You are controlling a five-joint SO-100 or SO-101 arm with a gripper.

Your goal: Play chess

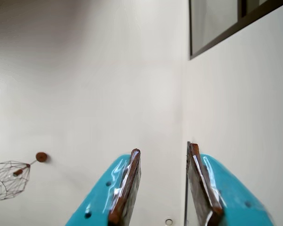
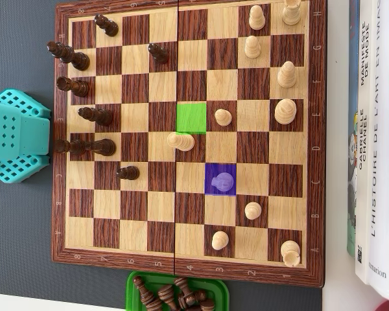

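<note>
In the overhead view a wooden chessboard point(image 2: 188, 262) fills the frame. Dark pieces point(image 2: 94, 116) stand along its left side and light pieces point(image 2: 285, 111) mostly on its right. One square is tinted green point(image 2: 192, 118) and holds nothing. Another square is tinted purple point(image 2: 212, 171) with a knight point(image 2: 222, 183) on it. A light piece point(image 2: 180, 140) stands near the centre. In the wrist view my gripper point(image 1: 164, 148) is open, its teal fingers point(image 1: 125, 188) pointing up at a white ceiling, away from the board. Nothing is between them.
The arm's teal base point(image 2: 13, 136) sits left of the board on a grey mat. A green tray point(image 2: 135, 285) with several dark pieces lies at the board's lower edge. Books point(image 2: 376, 142) lie along the right. A wire lamp point(image 1: 8, 179) hangs from the ceiling and a window frame point(image 1: 226, 33) shows on the wall.
</note>
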